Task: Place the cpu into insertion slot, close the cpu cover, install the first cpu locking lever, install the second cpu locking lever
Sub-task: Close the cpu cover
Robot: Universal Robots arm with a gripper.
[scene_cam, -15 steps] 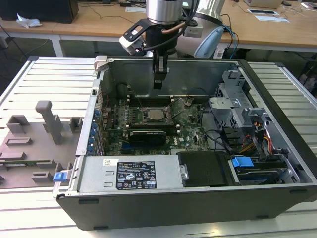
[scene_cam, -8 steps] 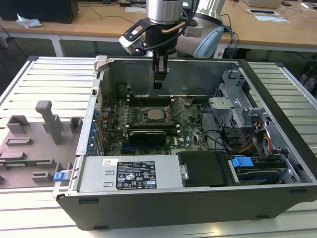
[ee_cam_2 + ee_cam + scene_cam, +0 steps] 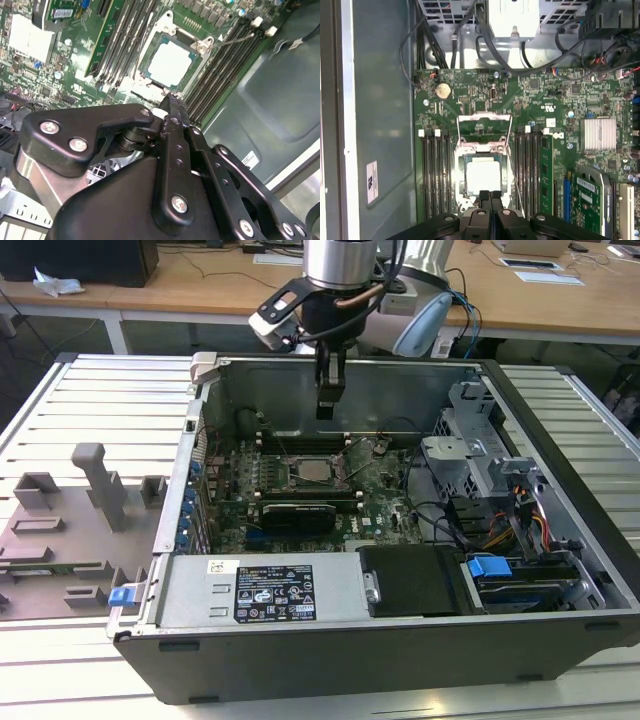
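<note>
The cpu (image 3: 482,177) is a pale square chip lying flat in the insertion slot (image 3: 461,192) on the green board; it also shows in the second wrist view (image 3: 170,62) and the exterior view (image 3: 315,472). The socket's silvery metal lies as a frame around the chip. A thin wire lever (image 3: 516,186) runs free along one side of the socket, and the U-shaped silvery cpu cover stands open off its far end. My gripper (image 3: 325,410) hangs above the socket, shut with nothing between its fingertips (image 3: 484,196), which sit well above the chip.
Long black memory slots (image 3: 435,175) flank the socket on both sides. A finned heatsink (image 3: 598,134) and a black graphics card (image 3: 297,514) lie nearby. Cables (image 3: 485,45) and a drive cage (image 3: 470,455) fill the exterior view's right. A grey fixture (image 3: 95,485) stands outside the case.
</note>
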